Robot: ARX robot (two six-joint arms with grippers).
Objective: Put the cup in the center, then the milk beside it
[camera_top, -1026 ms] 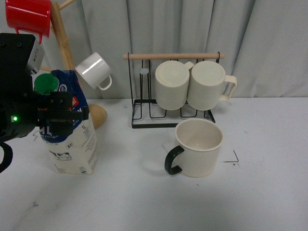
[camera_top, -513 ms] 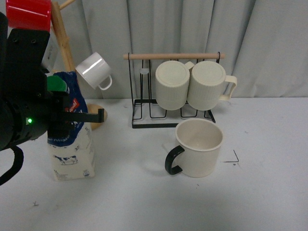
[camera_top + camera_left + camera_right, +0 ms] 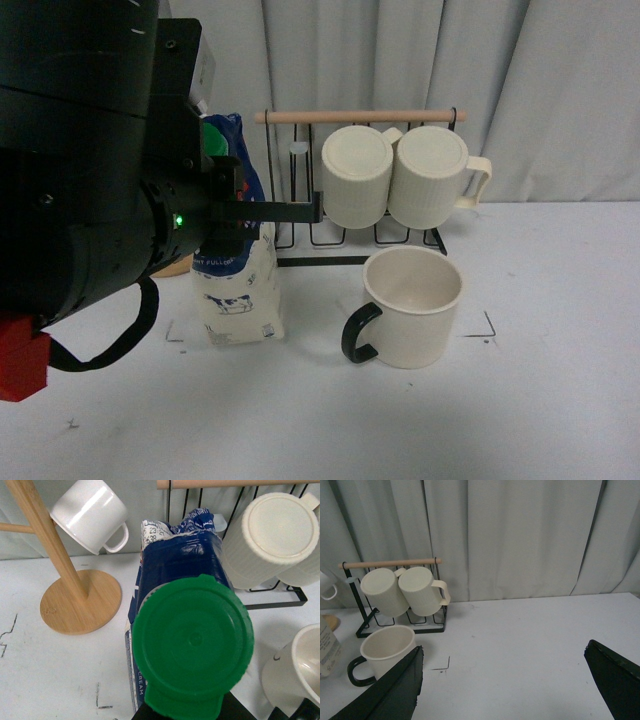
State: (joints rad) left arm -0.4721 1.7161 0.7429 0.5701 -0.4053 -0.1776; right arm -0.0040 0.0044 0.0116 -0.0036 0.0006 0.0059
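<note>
The cup, a wide cream mug with a black handle, stands on the white table between black corner marks. The milk, a carton with a dark blue top and a cow drawing, is upright just left of the cup, its base at or just above the table. My left gripper is shut on the carton's upper part. In the left wrist view the green cap fills the middle and the cup's rim shows beside it. My right gripper is open and empty, right of the cup.
A black wire rack with a wooden rod holds two ribbed cream mugs behind the cup. A wooden mug tree carries a small white mug at the back left. A grey curtain hangs behind.
My left arm has carried the milk to the right, from the table's left side to just left of the cup. The cup has not moved.
</note>
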